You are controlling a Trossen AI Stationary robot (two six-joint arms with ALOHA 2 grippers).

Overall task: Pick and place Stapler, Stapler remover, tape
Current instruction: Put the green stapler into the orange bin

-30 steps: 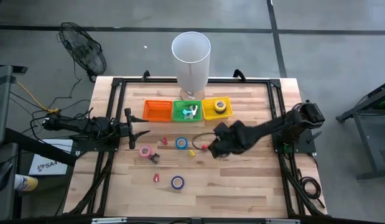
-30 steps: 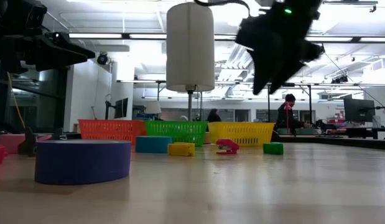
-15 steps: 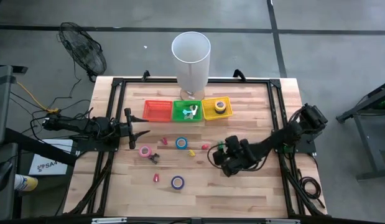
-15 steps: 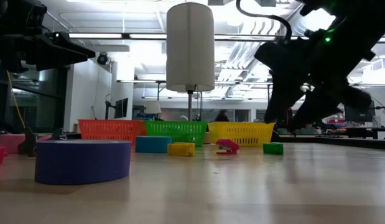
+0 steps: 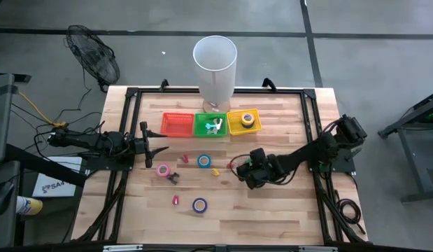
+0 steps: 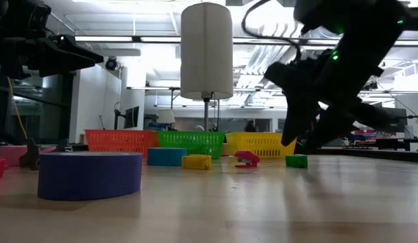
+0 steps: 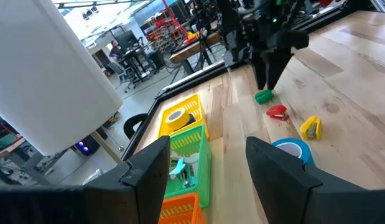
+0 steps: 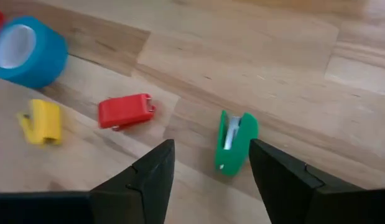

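A small green stapler (image 8: 234, 142) lies flat on the wooden table, with a red stapler (image 8: 125, 111), a yellow one (image 8: 41, 121) and a blue tape roll (image 8: 24, 50) beside it. My right gripper (image 8: 211, 155) hangs open just above the green stapler, slanting down, a finger on either side and touching nothing; the low view shows the right gripper (image 6: 304, 138) over the green stapler (image 6: 296, 160). My left gripper (image 5: 160, 149) waits open and level at the table's left. A pink roll (image 5: 162, 170) and a purple roll (image 5: 199, 205) lie nearer the left.
Orange (image 5: 177, 124), green (image 5: 211, 124) and yellow (image 5: 244, 121) baskets stand in a row at the far side, the yellow one holding a tape roll. A tall white cylinder (image 5: 215, 66) stands behind them. A dark stapler remover (image 5: 174, 177) and small red pieces lie mid-table.
My right gripper has come down from well above the table to just over the green stapler, and its wrist has rolled on the way. The left arm and the things on the table have kept still.
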